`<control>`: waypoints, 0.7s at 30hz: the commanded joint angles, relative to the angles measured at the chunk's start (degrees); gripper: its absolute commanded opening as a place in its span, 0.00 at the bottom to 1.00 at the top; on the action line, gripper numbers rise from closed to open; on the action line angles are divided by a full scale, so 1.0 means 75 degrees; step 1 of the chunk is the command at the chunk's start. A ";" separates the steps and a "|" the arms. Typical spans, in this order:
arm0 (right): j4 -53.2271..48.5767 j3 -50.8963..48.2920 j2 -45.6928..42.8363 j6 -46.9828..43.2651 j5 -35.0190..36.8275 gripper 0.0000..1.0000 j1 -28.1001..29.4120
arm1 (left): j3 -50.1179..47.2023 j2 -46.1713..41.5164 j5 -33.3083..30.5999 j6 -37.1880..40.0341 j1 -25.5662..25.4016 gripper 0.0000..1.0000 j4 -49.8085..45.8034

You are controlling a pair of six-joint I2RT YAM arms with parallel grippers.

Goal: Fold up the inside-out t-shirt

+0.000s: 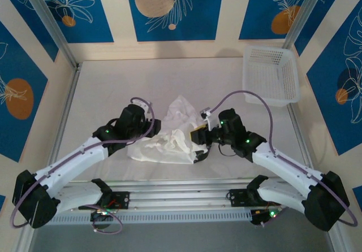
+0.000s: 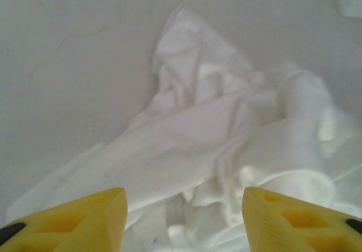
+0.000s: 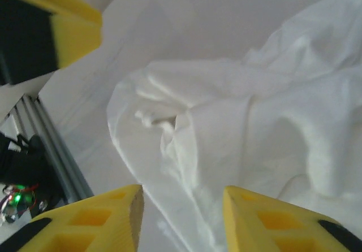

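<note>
Left wrist: left tool [image 2: 184, 207] spread, nothing pinched; crumpled plain white thin-fabric t-shirt [image 2: 215, 130] lies just ahead of it.
Right wrist: right tool [image 3: 182, 207] spread, nothing pinched; t-shirt just ahead.

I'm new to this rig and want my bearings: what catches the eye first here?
A crumpled white t-shirt lies heaped between the two arms, toward the near edge. The left gripper and right gripper both hang over it with yellow fingers apart. A white lattice basket sits at the far right corner.
</note>
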 commanded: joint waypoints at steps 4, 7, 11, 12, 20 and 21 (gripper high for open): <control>-0.0989 0.0226 0.0965 0.0846 0.0291 0.37 0.0956 | -0.0118 -0.0086 0.0586 -0.0522 0.0400 0.56 0.0148; -0.1102 0.0419 0.1534 0.1836 0.1059 0.37 0.1333 | -0.0138 -0.0113 0.0603 -0.0527 0.0433 0.56 0.0145; -0.1339 0.0710 0.2259 0.3036 0.2183 0.46 0.1764 | -0.0243 -0.0127 0.0620 -0.0599 0.0446 0.56 0.0242; -0.1523 0.0829 0.2434 0.3301 0.2623 0.48 0.1894 | -0.0272 -0.0142 0.0617 -0.0620 0.0446 0.56 0.0271; -0.1151 0.0926 0.2982 0.3574 0.4631 0.45 0.2610 | -0.0366 -0.0252 0.0606 -0.0542 0.0524 0.56 0.0230; -0.1011 0.0891 0.3032 0.3516 0.4731 0.41 0.2662 | -0.0389 -0.0289 0.0603 -0.0541 0.0534 0.56 0.0221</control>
